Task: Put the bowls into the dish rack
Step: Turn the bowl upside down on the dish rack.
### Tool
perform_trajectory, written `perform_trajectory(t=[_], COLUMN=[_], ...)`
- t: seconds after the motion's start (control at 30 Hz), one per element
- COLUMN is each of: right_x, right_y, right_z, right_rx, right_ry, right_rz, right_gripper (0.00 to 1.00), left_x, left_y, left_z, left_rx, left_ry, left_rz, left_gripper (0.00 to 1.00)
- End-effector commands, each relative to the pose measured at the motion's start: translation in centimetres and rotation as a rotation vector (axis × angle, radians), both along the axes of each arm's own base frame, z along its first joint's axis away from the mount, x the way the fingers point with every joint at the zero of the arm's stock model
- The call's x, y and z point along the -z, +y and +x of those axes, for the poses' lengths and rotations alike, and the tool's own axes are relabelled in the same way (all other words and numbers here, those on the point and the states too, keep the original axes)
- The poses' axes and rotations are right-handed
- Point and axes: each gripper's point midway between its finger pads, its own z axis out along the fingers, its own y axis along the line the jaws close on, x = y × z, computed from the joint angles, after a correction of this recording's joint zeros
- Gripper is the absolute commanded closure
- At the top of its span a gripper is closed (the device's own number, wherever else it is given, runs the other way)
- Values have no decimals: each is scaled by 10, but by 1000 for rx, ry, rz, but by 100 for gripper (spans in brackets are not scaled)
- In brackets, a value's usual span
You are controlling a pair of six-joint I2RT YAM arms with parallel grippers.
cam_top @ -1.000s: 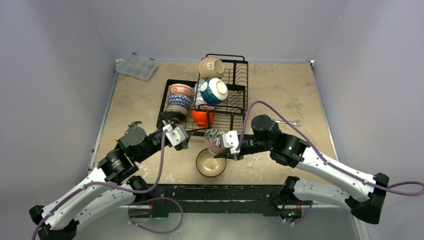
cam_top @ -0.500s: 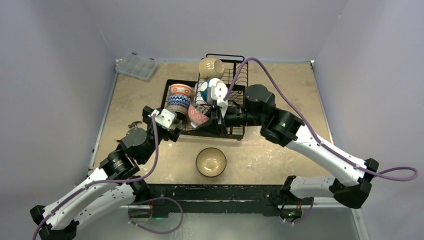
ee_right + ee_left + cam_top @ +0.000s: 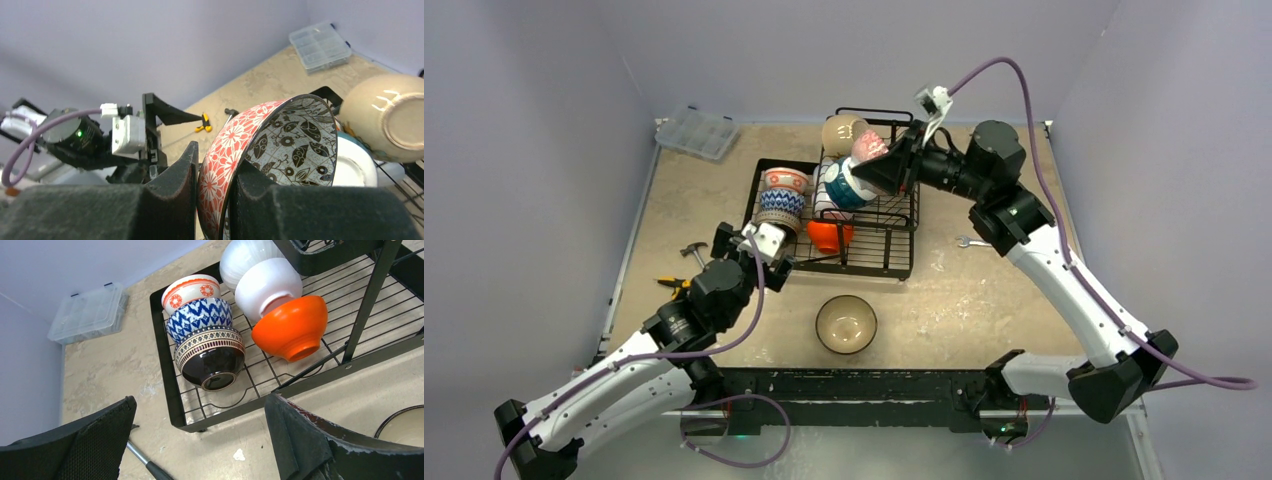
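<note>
right fingers (image 3: pixel 172 192): clamped on rim of red floral bowl (image 3: pixel 235 145), held tilted over dish rack (image 3: pixel 894 215) (beside tan bowl (image 3: pixel 842 132), teal bowl (image 3: pixel 844 185))
left fingers (image 3: pixel 95 440): apart, empty, near rack's near-left corner
loose bowl (image 3: pixel 845 324): upright on counter (image 3: pixel 994 290)

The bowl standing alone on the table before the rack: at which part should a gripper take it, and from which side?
Probably best to pinch the lone bowl by its rim from above, one finger inside, one outside. It stands upright, mouth up, apart from the dish rack, so the rim is free all round.
</note>
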Motion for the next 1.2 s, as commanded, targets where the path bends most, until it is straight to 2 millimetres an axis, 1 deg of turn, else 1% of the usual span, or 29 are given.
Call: perform_trajectory(t=[0.0, 0.13, 0.27, 0.33, 0.37, 0.5, 0.83, 0.97, 1.07, 1.17], right_x=[-44, -29, -14, -7, 2, 20, 52, 66, 70, 67], right_y=[-26, -45, -56, -59, -60, -64, -66, -69, -68, -64], right_z=[14, 39, 50, 53, 54, 57, 66, 70, 67, 64], right_rx=[131, 247, 267, 259, 253, 249, 249, 290, 266, 227], right_ry=[16, 146, 232, 266, 289, 335, 448, 494, 514, 510], right_rz=[179, 231, 278, 301, 308, 339, 375, 368, 386, 396], right_gripper=[100, 100, 100, 100, 100, 100, 100, 100, 100, 100], left_x=[-6, -2, 2, 5, 6, 10, 14, 14, 13, 15], left_y=[2, -1, -4, -6, -7, -7, -9, -8, -8, -8], left_z=[4, 5, 6, 6, 6, 8, 9, 9, 9, 9], left_rx=[-35, -26, -20, -9, -8, -12, -6, -10, -9, -8], left_ry=[-12, 13, 29, 35, 38, 50, 65, 63, 61, 62], left_rz=[-30, -10, 5, 15, 20, 39, 56, 57, 60, 66], left_gripper=[2, 1, 1, 1, 1, 1, 1, 1, 1, 1])
